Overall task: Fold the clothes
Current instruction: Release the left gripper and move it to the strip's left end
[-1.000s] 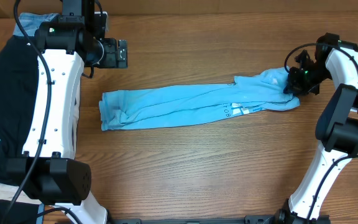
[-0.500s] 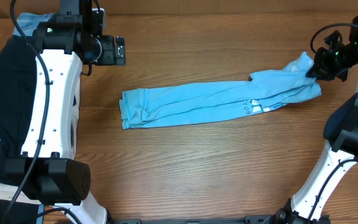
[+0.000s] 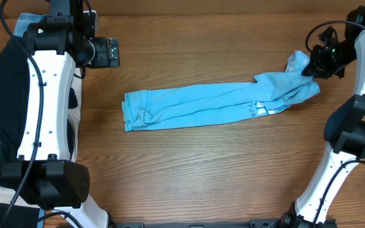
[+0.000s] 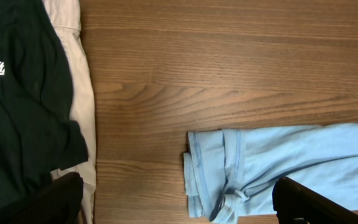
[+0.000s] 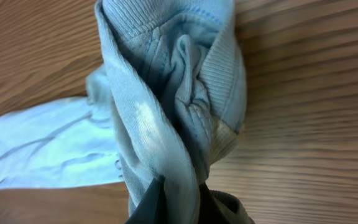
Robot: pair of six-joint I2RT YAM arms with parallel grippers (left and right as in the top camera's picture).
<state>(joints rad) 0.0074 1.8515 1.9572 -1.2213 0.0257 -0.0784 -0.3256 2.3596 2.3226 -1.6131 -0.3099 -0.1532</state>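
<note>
The sky-blue T-shirt (image 3: 220, 104) lies folded into a long narrow strip across the middle of the table, white text near its right part. My right gripper (image 3: 313, 63) is shut on the shirt's right end, the ribbed collar bunch (image 5: 179, 99), and holds it lifted a little. My left gripper (image 3: 109, 52) is open and empty at the far left, above bare wood; its dark fingers (image 4: 309, 202) show at the bottom corners of the left wrist view, with the shirt's left end (image 4: 229, 180) between them.
A black T-shirt (image 4: 23, 106) with a white logo and a beige cloth (image 4: 73, 81) lie at the table's left edge, under the left arm (image 3: 49, 107). A bit of blue cloth (image 3: 25, 24) sits at the far left corner.
My right gripper pulled the shirt's right end rightward, dragging the whole strip right, then moved slightly back left and up. My left gripper drifted slightly left.
</note>
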